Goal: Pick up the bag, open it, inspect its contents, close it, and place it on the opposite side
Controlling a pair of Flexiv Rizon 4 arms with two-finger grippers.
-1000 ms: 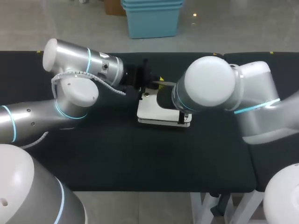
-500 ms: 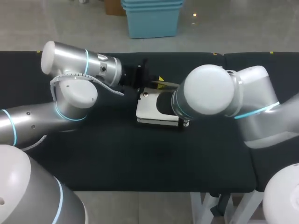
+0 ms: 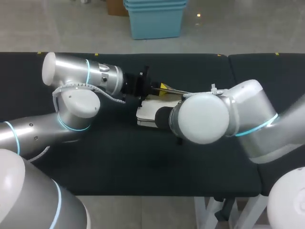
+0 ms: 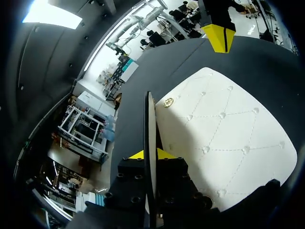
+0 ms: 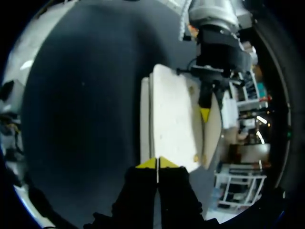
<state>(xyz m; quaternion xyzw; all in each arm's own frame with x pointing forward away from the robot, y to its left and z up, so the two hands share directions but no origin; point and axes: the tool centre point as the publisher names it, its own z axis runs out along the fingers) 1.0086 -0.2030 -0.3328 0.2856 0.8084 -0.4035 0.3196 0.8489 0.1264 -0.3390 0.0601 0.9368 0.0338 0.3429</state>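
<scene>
Your bag [image 3: 146, 114] lies flat near the middle of the black surface [image 3: 143, 162], a little toward the far edge. It is white, and the left wrist view shows a quilted face [image 4: 224, 138] and a small gold stud [image 4: 167, 102] near one corner.

Your left arm [image 3: 71, 95] comes in low across the surface. Its left pincer [image 4: 147, 155] is pinching the bag's flap [image 4: 148, 124], which stands on edge between the yellow tips as a thin dark blade with a pale side. In the right wrist view the same flap [image 5: 213, 129] stands up off the bag's body, beige, with the left pincer's yellow tip against it.

Your right arm [image 3: 238, 119] reaches in from the right, and its big joint covers part of the bag in the head view. The right pincer [image 5: 157, 163] has its tips pressed together with only a hairline between them. It sits at the end of the bag opposite the left pincer. In the left wrist view its yellow tip [image 4: 219, 36] hangs just beyond the bag's far edge, with a strip of dark surface showing between the two.

The surface itself is matte and dark. A seam [image 3: 243, 119] near its right end sets off a second dark panel [image 3: 281, 76].
</scene>
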